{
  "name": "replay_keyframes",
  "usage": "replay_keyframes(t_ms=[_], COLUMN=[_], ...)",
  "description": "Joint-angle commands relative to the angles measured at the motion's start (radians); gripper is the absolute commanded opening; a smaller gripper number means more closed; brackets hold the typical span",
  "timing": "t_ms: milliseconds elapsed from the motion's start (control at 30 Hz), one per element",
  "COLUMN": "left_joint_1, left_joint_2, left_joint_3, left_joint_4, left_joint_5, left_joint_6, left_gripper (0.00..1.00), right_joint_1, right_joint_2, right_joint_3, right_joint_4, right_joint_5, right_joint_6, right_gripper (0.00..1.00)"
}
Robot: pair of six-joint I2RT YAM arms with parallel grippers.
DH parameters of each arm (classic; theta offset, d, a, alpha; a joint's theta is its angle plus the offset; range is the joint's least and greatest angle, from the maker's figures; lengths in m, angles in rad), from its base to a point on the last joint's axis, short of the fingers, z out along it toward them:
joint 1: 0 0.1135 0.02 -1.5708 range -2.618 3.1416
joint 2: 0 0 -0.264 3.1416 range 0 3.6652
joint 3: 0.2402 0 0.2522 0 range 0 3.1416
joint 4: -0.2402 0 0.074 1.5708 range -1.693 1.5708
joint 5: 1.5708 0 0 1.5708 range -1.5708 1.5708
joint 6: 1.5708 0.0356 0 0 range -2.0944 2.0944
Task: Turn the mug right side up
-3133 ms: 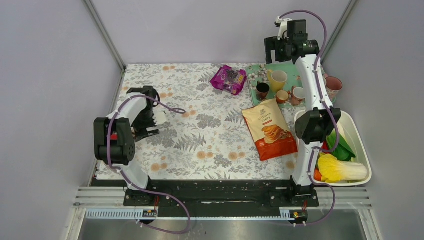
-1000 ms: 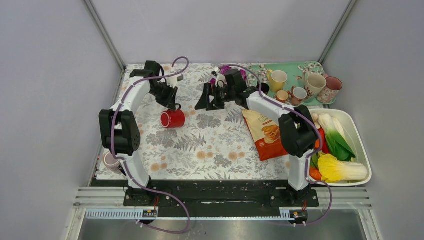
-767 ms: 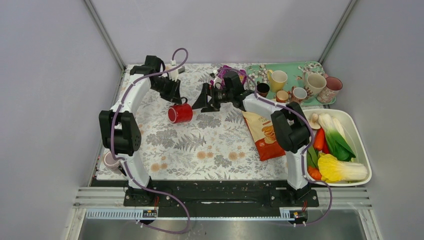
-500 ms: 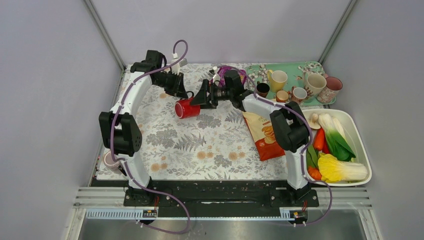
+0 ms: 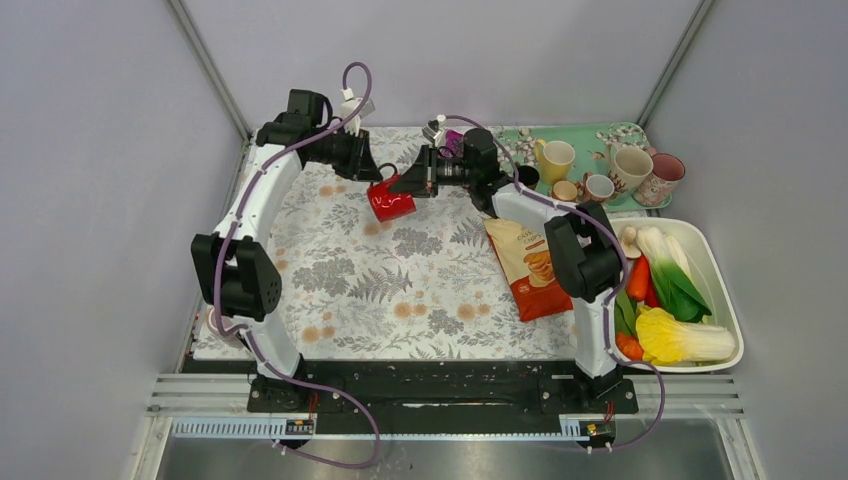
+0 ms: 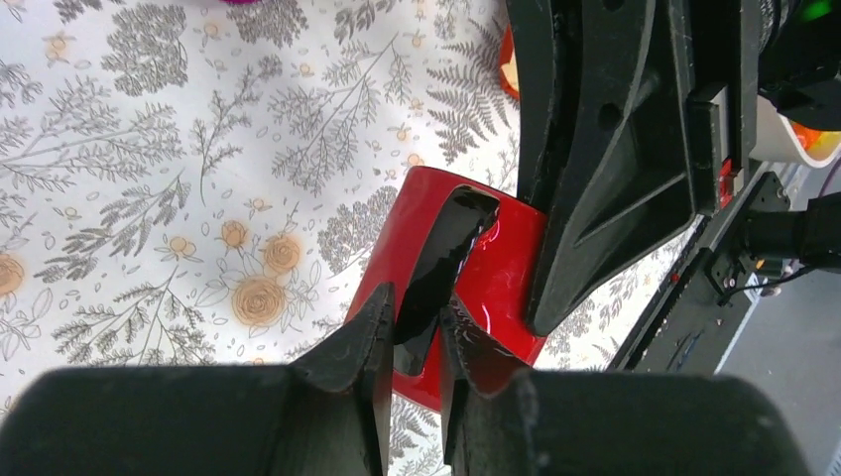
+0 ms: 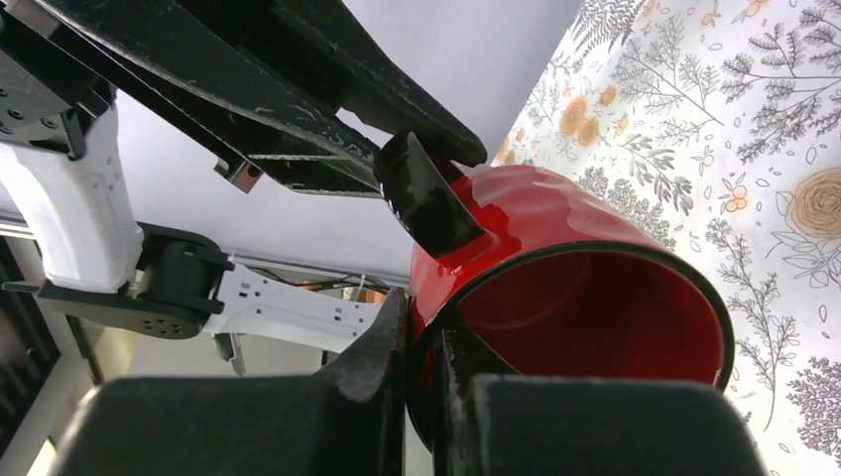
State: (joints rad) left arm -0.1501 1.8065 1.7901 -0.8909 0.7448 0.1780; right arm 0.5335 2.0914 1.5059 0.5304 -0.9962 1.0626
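While stretching inward w/ both arms over the far tablecloth [image 5: 400,290], holding mug [image 5: 392,203] tilted above it: pinching handle [image 6: 451,238] w/ left gripper [image 6: 412,327], clamping rim wall w/ right gripper [image 7: 421,362]. Working just left of chip bag [image 5: 540,255], cup tray [image 5: 588,140] & veg bin [image 5: 728,300] farther right.

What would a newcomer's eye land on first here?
The red mug, held between both arms over the far middle of the table: the left gripper pinches its black handle, the right gripper clamps its rim. Next, the orange chip bag right of centre.
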Motion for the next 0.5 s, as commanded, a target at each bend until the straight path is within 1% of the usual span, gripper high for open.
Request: replay_keyframes(t_ms=[0, 33, 67, 133, 167, 233, 300, 367, 433, 467], left_joint_1=[-0.002, 0.003, 0.008, 0.03, 0.042, 0.065, 0.074, 0.075, 0.075, 0.075], left_joint_2=[-0.072, -0.074, -0.082, -0.096, -0.103, -0.109, -0.11, -0.118, -0.132, -0.144], left_joint_3=[0.027, 0.026, 0.027, 0.036, 0.044, 0.074, 0.106, 0.106, 0.073, 0.046], left_joint_4=[0.174, 0.167, 0.164, 0.155, 0.147, 0.106, 0.052, 0.005, -0.024, -0.031], left_joint_5=[-0.026, -0.055, -0.082, -0.125, -0.143, -0.198, -0.274, -0.351, -0.44, -0.512], left_joint_6=[-0.112, -0.105, -0.1, -0.087, -0.076, -0.045, 0.011, 0.065, 0.103, 0.107], left_gripper=[0.02, 0.34, 0.62, 0.96, 0.99, 0.99, 0.99, 0.99, 0.99, 0.99], right_joint_1=[0.024, 0.009, -0.008, -0.048, -0.067, -0.113, -0.16, -0.212, -0.261, -0.284], right_joint_2=[-0.087, -0.103, -0.123, -0.162, -0.177, -0.201, -0.214, -0.215, -0.187, -0.158], right_joint_3=[0.041, 0.051, 0.061, 0.097, 0.131, 0.201, 0.274, 0.364, 0.506, 0.583], right_joint_4=[0.017, -0.081, -0.178, -0.428, -0.57, -0.784, -0.926, -1.043, -1.17, -1.223], right_joint_5=[-0.067, -0.048, -0.019, 0.072, 0.124, 0.234, 0.324, 0.419, 0.536, 0.613], right_joint_6=[-0.067, -0.14, -0.206, -0.386, -0.491, -0.644, -0.744, -0.829, -0.911, -0.947], right_gripper=[0.0, 0.0, 0.0, 0.0, 0.0, 0.0, 0.0, 0.0, 0.0, 0.0])
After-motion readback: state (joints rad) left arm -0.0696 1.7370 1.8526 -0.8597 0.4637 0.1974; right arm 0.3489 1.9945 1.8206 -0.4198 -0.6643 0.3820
